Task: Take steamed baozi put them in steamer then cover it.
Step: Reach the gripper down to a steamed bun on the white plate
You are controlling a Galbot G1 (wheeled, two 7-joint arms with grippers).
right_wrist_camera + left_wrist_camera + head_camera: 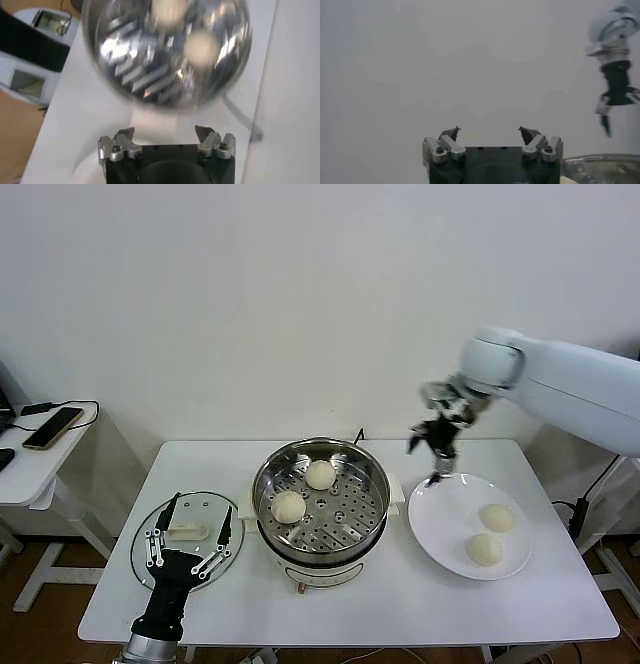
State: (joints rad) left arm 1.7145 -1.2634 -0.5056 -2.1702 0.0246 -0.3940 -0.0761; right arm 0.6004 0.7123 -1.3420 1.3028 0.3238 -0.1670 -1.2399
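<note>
Nearest, the left gripper (188, 536) hovered spread wide over the cover (150, 556) at near left; two buns (304, 491) sat in the steamer (372, 469), two waited on the plate (440, 519) at right; the right gripper (437, 456) hung released, empty, above the plate's far rim; halfway done, lid left.

The right arm's shell is smooth pale blue-white. Both the left claw (187, 536) and right claw (436, 452) have black bodies with silver, screw-fastened finger links.
</note>
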